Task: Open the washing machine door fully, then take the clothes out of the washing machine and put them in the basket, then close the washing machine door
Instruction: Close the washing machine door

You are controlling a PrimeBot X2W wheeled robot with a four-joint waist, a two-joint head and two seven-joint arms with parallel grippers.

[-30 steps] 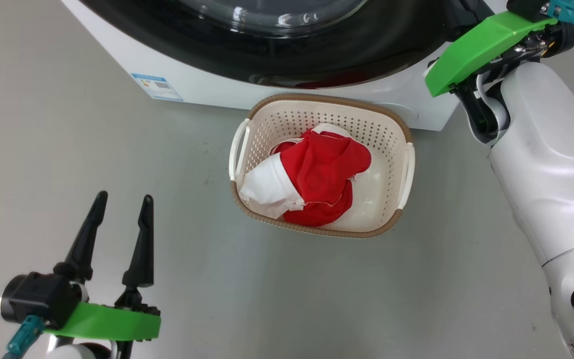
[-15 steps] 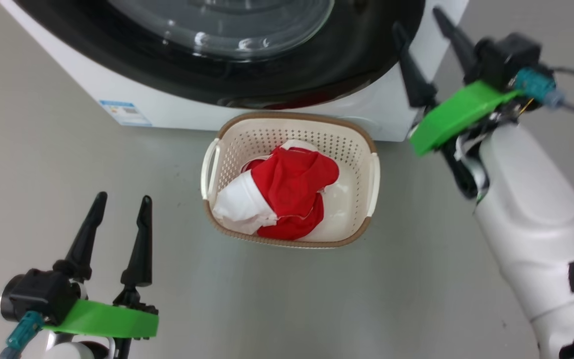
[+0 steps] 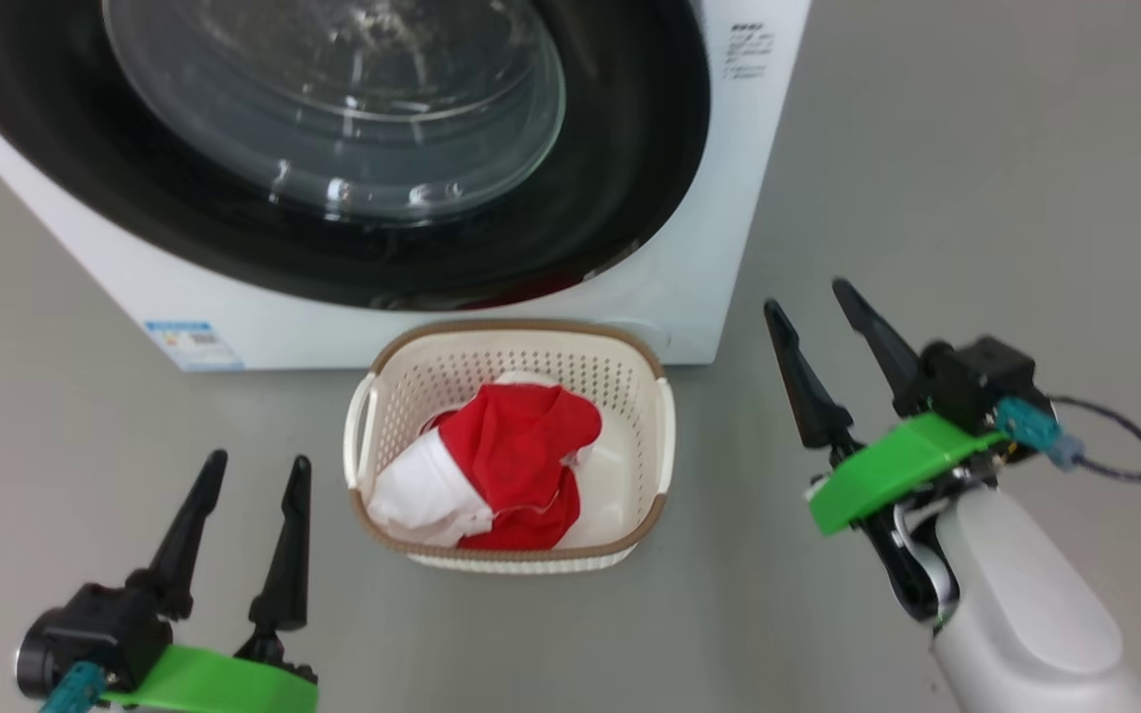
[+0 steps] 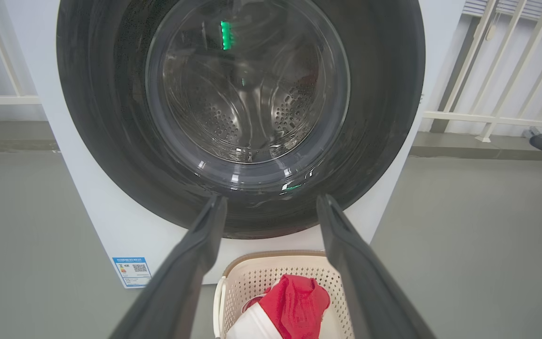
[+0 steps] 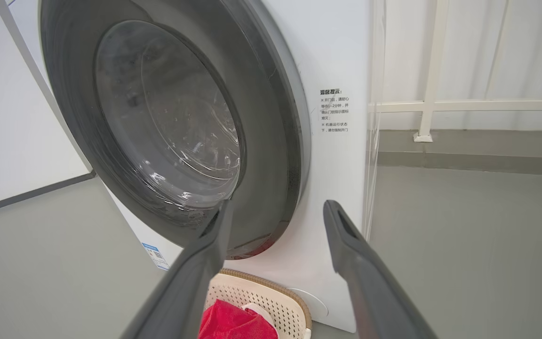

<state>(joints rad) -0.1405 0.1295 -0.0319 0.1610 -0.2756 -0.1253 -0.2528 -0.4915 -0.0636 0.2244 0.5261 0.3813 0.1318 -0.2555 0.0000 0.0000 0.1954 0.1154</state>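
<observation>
Grey floor [image 3: 977, 149] and a white railing [image 5: 433, 106] lie around the big white front-loading washing machine [image 3: 724, 228], its glossy black-rimmed round glass door [image 3: 620, 149] shut. Just before it, the cream perforated plastic basket [image 3: 590, 381] holds crumpled red-and-white clothes [image 3: 521, 451]. The left gripper [image 3: 259, 458] and right gripper [image 3: 806, 295] flank it, both released and empty.

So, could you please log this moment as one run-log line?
washing machine door: shut | clothes: in basket | left gripper: open, empty | right gripper: open, empty

The clothes [image 3: 521, 458] are red and white, the perforated basket [image 3: 575, 370] cream with a brown rim.
</observation>
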